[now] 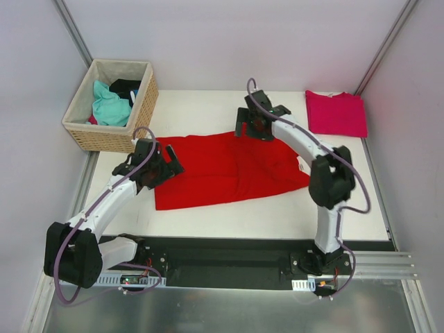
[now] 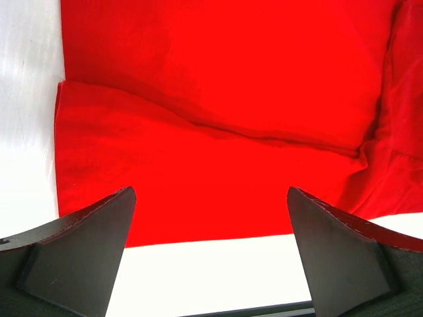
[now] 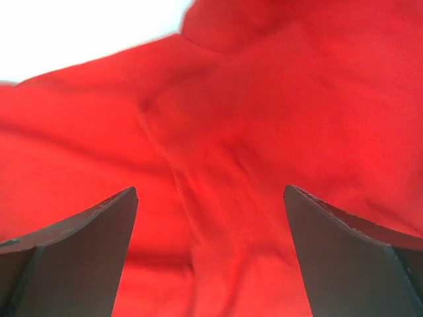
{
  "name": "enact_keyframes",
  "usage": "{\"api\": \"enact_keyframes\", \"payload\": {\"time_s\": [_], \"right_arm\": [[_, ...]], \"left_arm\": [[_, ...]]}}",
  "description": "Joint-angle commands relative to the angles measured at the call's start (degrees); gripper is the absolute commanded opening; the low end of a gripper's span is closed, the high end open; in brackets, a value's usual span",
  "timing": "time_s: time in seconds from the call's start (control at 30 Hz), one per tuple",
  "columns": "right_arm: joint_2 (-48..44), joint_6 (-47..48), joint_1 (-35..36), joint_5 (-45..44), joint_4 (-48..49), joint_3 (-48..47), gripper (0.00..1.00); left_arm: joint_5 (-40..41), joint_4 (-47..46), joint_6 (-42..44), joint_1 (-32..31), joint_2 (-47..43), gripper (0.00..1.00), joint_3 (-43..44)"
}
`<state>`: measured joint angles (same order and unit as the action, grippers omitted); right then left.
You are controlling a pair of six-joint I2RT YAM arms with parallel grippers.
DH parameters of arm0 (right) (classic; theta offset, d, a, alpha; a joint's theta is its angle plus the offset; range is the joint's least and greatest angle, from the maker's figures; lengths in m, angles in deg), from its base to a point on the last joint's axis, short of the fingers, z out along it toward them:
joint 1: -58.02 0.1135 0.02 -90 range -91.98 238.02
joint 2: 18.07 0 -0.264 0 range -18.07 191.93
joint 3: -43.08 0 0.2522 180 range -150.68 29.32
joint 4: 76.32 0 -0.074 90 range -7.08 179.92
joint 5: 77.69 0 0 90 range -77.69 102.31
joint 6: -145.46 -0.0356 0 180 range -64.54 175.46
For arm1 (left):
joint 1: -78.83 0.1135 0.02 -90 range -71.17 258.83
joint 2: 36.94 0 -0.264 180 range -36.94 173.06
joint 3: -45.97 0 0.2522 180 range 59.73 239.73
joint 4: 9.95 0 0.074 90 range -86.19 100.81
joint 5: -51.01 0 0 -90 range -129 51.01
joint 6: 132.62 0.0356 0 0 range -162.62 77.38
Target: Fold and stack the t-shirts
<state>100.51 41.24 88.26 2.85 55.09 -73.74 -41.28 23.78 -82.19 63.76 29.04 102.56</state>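
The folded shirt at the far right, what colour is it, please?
Magenta-pink shirt, clearest in the top view.

The left arm [image 1: 111, 198] and right arm [image 1: 298, 142] share one build: smooth white link shells joined by bulky black joint housings [image 1: 73, 253]. A thin grey-purple cable [image 1: 361, 198] loops loosely outside each arm, from base to wrist. The bases [image 1: 319, 266] are black blocks. Small coloured specks beside them may be status lights, but they are too small to be sure. The left gripper [image 2: 210, 193] and right gripper [image 3: 210, 191] are black and angular. Seen close, the fingers [image 2: 79, 254] are matt dark grey wedges, broad at the root and tapering to a blunt tip, with a paler line along the inner edge.
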Motion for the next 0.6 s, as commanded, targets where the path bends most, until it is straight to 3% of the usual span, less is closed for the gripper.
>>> {"api": "enact_keyframes", "payload": {"time_s": [0.0, 0.13, 0.27, 0.57], "right_arm": [[-18.18, 0.42, -0.27, -5.57, 0.72, 12.07, 0.96], [-23.13, -1.77, -1.23, -7.42, 2.22, 26.05, 0.96], [-23.92, -3.36, -2.9, -3.57, 6.59, 37.2, 0.97], [-26.03, -4.15, -8.25, -0.04, 11.36, 45.32, 0.97]], "left_arm": [[-0.35, -0.45, -0.15, -0.49, -2.08, 0.99, -0.38], [-3.25, -1.33, -2.52, -0.57, -2.43, 0.99, -2.91], [-2.46, -2.12, -3.67, -0.49, -3.31, 0.99, -6.0], [-6.07, -9.32, -6.31, -0.4, 1.16, 0.99, -11.01]]}}
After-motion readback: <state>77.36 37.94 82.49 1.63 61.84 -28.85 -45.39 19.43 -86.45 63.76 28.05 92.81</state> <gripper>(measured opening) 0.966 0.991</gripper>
